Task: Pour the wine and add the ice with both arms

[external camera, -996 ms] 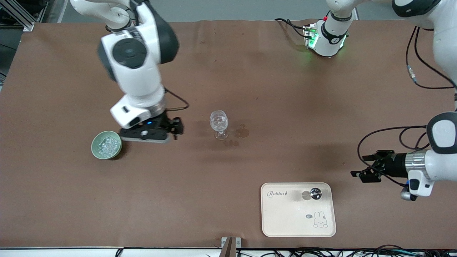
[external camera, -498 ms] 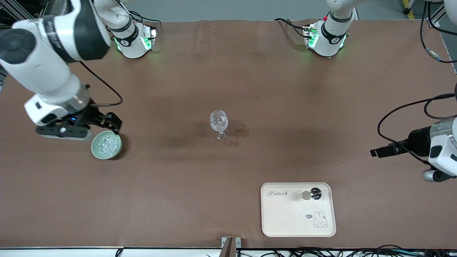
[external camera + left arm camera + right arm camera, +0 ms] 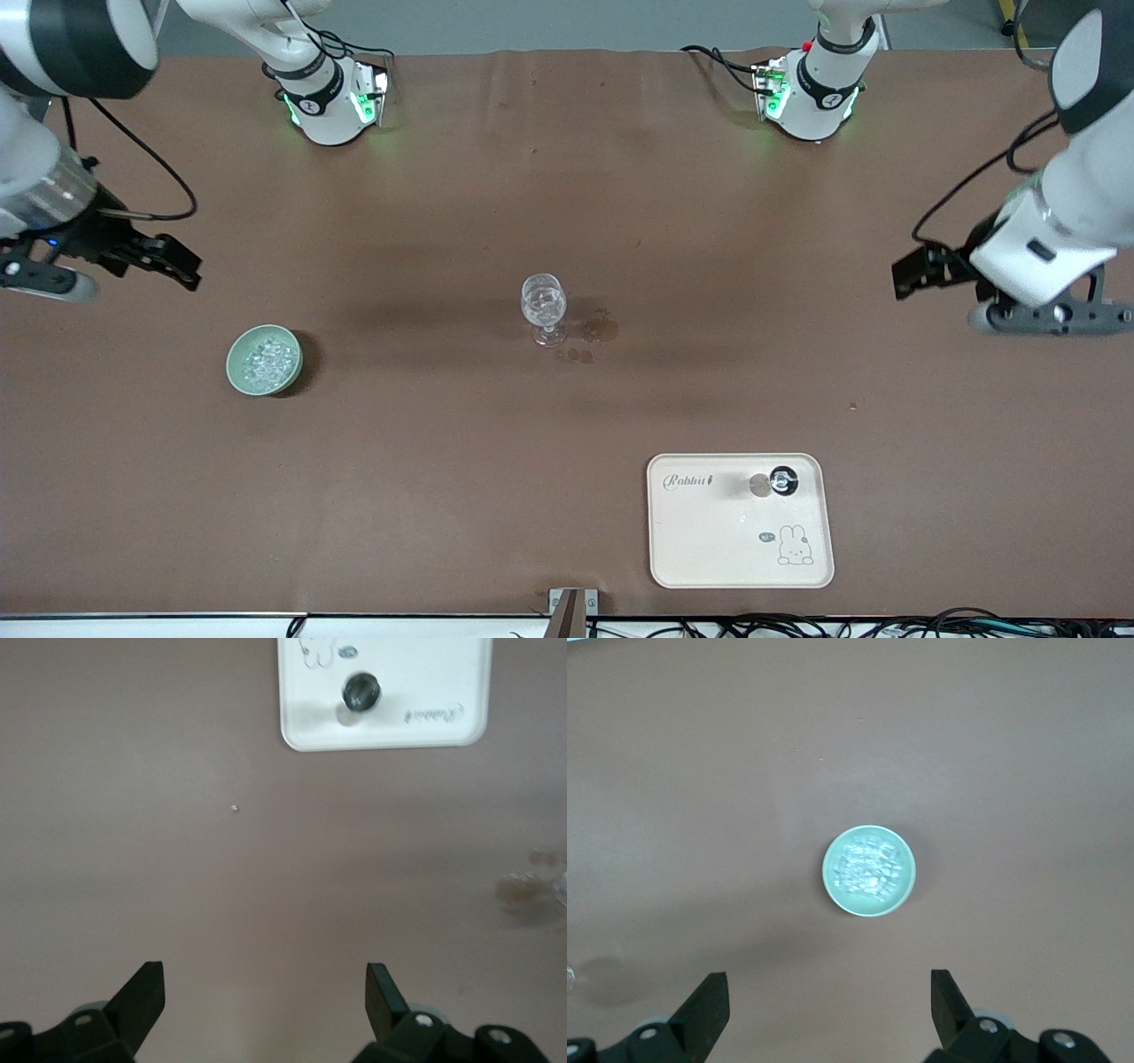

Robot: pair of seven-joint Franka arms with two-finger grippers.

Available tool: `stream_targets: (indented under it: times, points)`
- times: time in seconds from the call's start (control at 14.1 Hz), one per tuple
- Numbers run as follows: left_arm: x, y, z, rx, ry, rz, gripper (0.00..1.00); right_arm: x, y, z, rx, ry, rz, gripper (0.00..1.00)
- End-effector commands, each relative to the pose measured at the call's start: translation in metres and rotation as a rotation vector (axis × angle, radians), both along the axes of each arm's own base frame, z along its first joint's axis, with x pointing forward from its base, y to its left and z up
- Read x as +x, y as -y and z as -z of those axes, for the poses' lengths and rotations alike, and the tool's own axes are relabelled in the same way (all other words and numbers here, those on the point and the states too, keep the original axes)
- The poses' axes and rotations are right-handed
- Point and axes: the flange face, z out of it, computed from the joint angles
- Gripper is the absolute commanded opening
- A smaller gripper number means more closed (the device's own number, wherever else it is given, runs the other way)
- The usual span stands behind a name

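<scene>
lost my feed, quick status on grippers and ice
Left gripper open over bare table; right gripper open, empty. Ice in green bowl. Nothing blocking wine glass.

I see the many small clear glassy lumps of ice (image 3: 263,361) piled inside a round pale green bowl (image 3: 239,377), which sits toward the right arm's end of the table. In my right wrist view the ice (image 3: 869,866) glitters and covers the bottom of the bowl (image 3: 834,889), well below the rim. The clear stemmed wine glass (image 3: 543,307) stands upright near the middle of the table, well apart from the bowl, and a few more glassy lumps show in it.
</scene>
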Motion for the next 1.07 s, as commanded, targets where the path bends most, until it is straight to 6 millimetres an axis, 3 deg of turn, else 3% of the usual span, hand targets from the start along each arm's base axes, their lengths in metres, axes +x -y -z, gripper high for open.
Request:
stream_targets:
  times: [0.0, 0.21, 0.36, 0.64, 0.78, 0.85, 1.0]
  points:
    - [-0.057, -0.011, -0.013, -0.02, 0.019, 0.007, 1.0, -0.007, 0.019, -0.037, 0.014, 0.005, -0.001, 1.0]
    - [-0.09, -0.013, -0.021, -0.015, 0.069, 0.003, 1.0, -0.007, 0.045, -0.072, 0.088, 0.064, 0.053, 1.0]
    - [-0.102, -0.015, -0.023, -0.011, 0.07, -0.02, 1.0, -0.012, 0.061, -0.089, 0.147, 0.066, 0.087, 1.0]
    - [-0.118, -0.017, -0.031, -0.003, 0.078, -0.032, 1.0, -0.016, 0.034, -0.083, 0.039, 0.004, -0.019, 1.0]
    - [-0.117, -0.023, -0.036, -0.001, 0.087, -0.022, 1.0, -0.017, 0.033, -0.075, 0.019, -0.022, -0.118, 1.0]
    - [-0.114, -0.026, -0.039, -0.003, 0.093, -0.029, 1.0, -0.018, 0.034, -0.06, 0.02, -0.053, -0.145, 1.0]
    - [-0.105, -0.027, -0.044, -0.006, 0.088, -0.035, 1.0, -0.018, 0.033, -0.059, 0.02, -0.054, -0.154, 1.0]
